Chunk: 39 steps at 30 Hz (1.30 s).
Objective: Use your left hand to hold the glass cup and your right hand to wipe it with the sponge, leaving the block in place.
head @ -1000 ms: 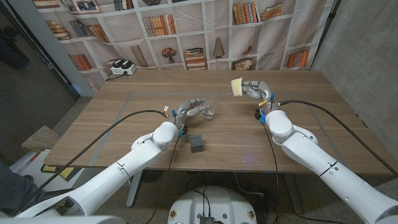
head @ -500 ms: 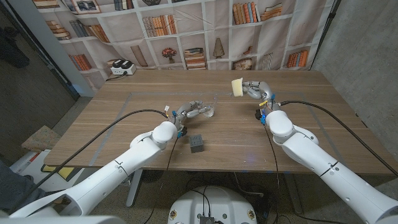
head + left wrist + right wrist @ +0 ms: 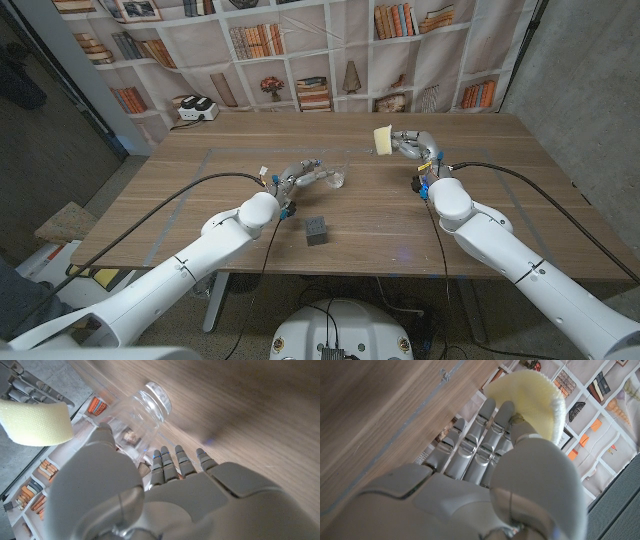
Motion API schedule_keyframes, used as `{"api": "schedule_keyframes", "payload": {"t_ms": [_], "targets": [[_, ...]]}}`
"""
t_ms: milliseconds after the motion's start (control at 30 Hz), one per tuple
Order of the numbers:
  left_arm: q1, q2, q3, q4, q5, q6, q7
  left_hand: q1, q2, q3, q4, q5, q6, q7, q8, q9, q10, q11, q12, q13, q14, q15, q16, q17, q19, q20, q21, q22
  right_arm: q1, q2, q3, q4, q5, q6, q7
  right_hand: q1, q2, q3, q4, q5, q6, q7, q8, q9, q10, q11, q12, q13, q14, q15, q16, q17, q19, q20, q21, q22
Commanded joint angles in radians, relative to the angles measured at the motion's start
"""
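My left hand (image 3: 300, 179) is open around the clear glass cup (image 3: 334, 178) just left of the table's middle, and the cup stands upright. In the left wrist view the glass cup (image 3: 145, 404) juts out past my left hand (image 3: 150, 495), with the yellow sponge (image 3: 35, 422) beyond it. My right hand (image 3: 413, 146) holds that pale yellow sponge (image 3: 382, 138) up at the far right-centre, well apart from the cup. The right wrist view shows the sponge (image 3: 535, 397) pinched at the fingertips of my right hand (image 3: 480, 480). The small grey block (image 3: 317, 230) stands on the table, nearer than the cup.
A white and black device (image 3: 197, 108) sits at the far left corner of the wooden table (image 3: 500, 230). A bookshelf backdrop hangs behind the table. Black cables run along both arms.
My left hand has opened wider around the cup, and the left arm has shifted left. The right hand with the sponge has barely moved. The block stays put.
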Motion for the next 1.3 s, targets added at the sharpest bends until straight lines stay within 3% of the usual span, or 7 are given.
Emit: {"api": "schedule_keyframes", "payload": {"t_ms": [33,333,700,900,1300], "targets": [[0.049,0.044,-0.056,-0.063,0.024,-0.064,0.052,0.003,-0.007,-0.002,0.001,0.006,0.009,-0.006,0.006,0.003,0.001,-0.005,0.008,0.0,-0.001,-0.008,0.008,0.003,0.002,-0.001,0.003,0.002,0.002,0.007,-0.005,0.003,0.0,0.0,-0.004,-0.003,0.008,0.0,0.001,0.004,0.006,-0.009,0.009,0.021,0.009,-0.003,0.0,0.005,-0.003,-0.008,-0.003,0.003,0.003,0.013,0.009,0.003],[0.087,0.039,-0.11,-0.047,0.026,-0.188,0.088,-0.003,-0.005,-0.006,0.004,0.008,0.028,-0.027,0.018,0.002,0.02,-0.022,0.02,-0.001,0.014,-0.026,0.017,0.003,0.003,-0.011,0.007,0.001,-0.001,0.006,-0.008,-0.015,-0.013,-0.012,-0.017,-0.001,0.007,0.0,-0.001,0.004,0.007,-0.008,0.009,0.02,0.008,-0.003,-0.002,0.005,-0.002,-0.01,-0.003,0.003,0.002,0.014,0.008,0.003],[0.101,0.017,-0.167,-0.007,-0.023,-0.353,0.052,-0.012,-0.003,-0.011,0.01,0.011,0.062,-0.042,0.032,0.002,0.044,-0.049,0.032,-0.004,0.028,-0.048,0.023,0.002,0.003,-0.033,0.009,0.001,-0.028,0.005,0.004,-0.037,-0.018,-0.005,-0.036,-0.002,0.007,0.001,-0.001,0.004,0.008,-0.009,0.01,0.021,0.008,-0.003,-0.003,0.007,-0.006,-0.009,-0.005,0.002,0.0,0.009,0.006,0.003],[0.086,-0.011,-0.186,0.023,-0.109,-0.398,-0.008,-0.019,0.0,-0.014,0.015,0.013,0.08,-0.053,0.038,0.002,0.06,-0.054,0.038,-0.006,0.045,-0.058,0.029,0.002,0.02,-0.051,0.017,0.001,-0.033,-0.004,0.01,-0.05,-0.012,-0.014,-0.027,-0.003,0.007,0.001,0.0,0.004,0.007,-0.009,0.01,0.021,0.008,-0.003,-0.004,0.007,-0.006,-0.008,-0.006,0.002,0.0,0.008,0.006,0.003],[0.087,-0.017,-0.192,0.006,-0.115,-0.387,-0.008,-0.027,0.005,-0.017,0.021,0.014,0.096,-0.061,0.042,0.001,0.074,-0.059,0.042,-0.008,0.049,-0.067,0.029,0.002,0.011,-0.052,0.014,0.002,-0.028,-0.014,0.024,-0.029,-0.004,0.015,-0.006,-0.005,0.007,0.002,0.001,0.004,0.007,-0.011,0.011,0.021,0.008,-0.004,-0.006,0.008,-0.008,-0.008,-0.007,0.001,-0.002,0.008,0.004,0.003]]}}
